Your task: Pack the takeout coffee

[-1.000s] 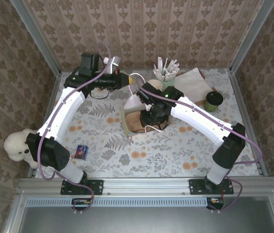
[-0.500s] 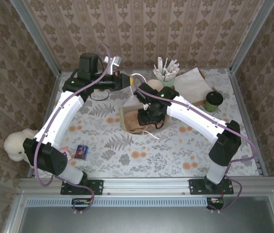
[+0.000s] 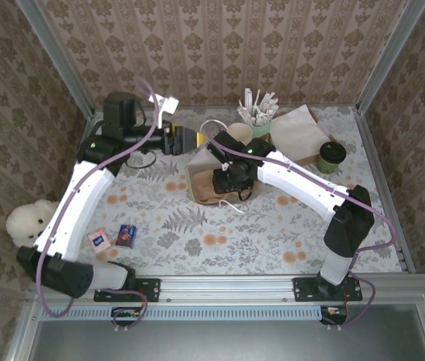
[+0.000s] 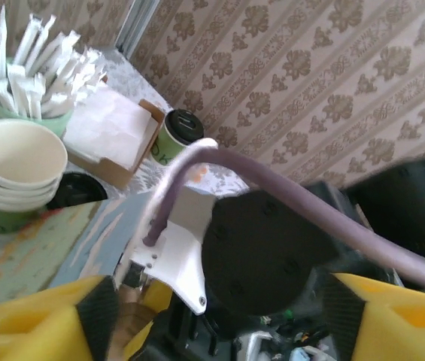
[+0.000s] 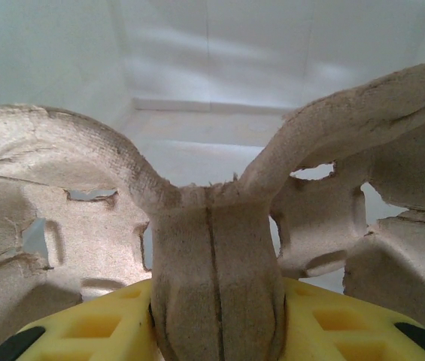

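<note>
Brown pulp carrier tray [image 5: 214,256] is pinched by its centre post between the yellow jaws of the right gripper [image 5: 216,323], with the white inner walls of a paper bag [image 5: 197,75] just beyond them. From above, those jaws reach down into the open bag on the flowered counter [image 3: 272,229]. The left gripper [image 3: 188,140], jaws parted and empty, hangs just off the bag's far corner. The cream paper cup [image 3: 238,134] stands just beyond the right jaws, near a green cup of sticks [image 3: 259,114]. From the left wrist, the spread jaws hold nothing, and the cup [image 4: 16,158] is ahead to their left.
</note>
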Tool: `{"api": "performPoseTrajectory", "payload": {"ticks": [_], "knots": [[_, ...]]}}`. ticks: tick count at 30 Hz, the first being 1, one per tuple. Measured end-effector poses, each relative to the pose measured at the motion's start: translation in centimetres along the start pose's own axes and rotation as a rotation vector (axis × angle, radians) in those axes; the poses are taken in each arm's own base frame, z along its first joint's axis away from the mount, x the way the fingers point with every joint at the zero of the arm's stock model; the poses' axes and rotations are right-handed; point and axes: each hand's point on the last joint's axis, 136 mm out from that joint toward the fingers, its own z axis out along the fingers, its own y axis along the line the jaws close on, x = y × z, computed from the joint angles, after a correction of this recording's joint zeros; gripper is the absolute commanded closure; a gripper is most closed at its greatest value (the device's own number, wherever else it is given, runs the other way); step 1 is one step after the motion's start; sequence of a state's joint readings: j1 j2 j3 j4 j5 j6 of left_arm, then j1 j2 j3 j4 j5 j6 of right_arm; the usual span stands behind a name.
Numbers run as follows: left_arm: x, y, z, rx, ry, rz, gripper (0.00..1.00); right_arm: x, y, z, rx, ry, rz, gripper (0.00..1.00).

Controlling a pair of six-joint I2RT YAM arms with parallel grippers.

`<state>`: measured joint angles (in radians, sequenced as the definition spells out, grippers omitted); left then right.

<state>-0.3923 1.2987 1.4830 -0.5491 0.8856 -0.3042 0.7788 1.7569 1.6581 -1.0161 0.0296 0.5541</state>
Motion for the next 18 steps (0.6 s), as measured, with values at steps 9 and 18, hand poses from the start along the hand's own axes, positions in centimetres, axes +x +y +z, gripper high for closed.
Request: {"api": "performPoseTrajectory", "payload": {"ticks": [9,18], "knots": [[5.2,-2.8,-2.8,-0.005,-0.059,0.233,0.0,0.0,-0.3,0.3,-0.001,0.006,0.011,0.58],[10.2,-8.1,-1.0,0.171,-0.034,0.566,0.0,-0.1,-0.3,0.3,-0.005,0.003,0.021,0.58]]}}
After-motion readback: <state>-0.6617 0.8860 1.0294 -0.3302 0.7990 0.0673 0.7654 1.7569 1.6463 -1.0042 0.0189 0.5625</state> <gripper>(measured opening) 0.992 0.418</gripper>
